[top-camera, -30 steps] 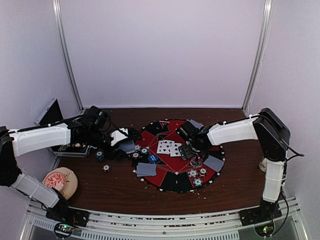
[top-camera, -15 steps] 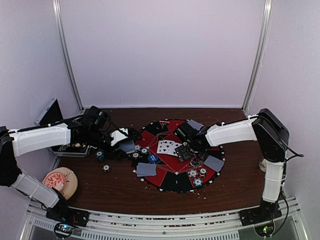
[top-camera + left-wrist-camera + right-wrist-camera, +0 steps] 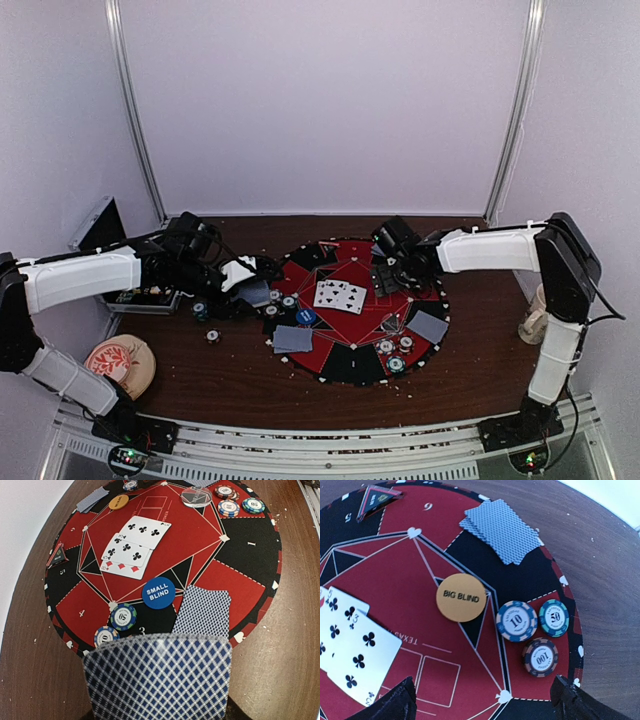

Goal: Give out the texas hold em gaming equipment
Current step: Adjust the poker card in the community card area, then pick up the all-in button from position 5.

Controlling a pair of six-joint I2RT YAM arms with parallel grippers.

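Note:
In the left wrist view a stack of blue-diamond-backed playing cards (image 3: pixel 157 677) fills the bottom and hides the fingers. My left gripper (image 3: pixel 250 280) is shut on it at the left rim of the round mat (image 3: pixel 350 366). Face-up cards (image 3: pixel 132 545) lie at the mat's centre. Closer lie the blue small-blind disc (image 3: pixel 158 593), a face-down card (image 3: pixel 202 612) and two chips (image 3: pixel 123 616). My right gripper (image 3: pixel 482 700) hangs open over the mat's far right part. Under it are the orange big-blind disc (image 3: pixel 461 597), three chips (image 3: pixel 517 621) and face-down cards (image 3: pixel 502 530).
A clear disc (image 3: pixel 196 496) and more chips (image 3: pixel 230 500) sit on the mat's other side. Two chips (image 3: pixel 213 336) lie on the wooden table left of the mat. The open metal case (image 3: pixel 145 296) stands at the left, a round pink object (image 3: pixel 120 362) near it, a mug (image 3: pixel 535 316) at far right.
My right gripper has moved from the mat's centre, beside the face-up cards, back and to the right toward the far rim. The left arm and its cards have stayed still.

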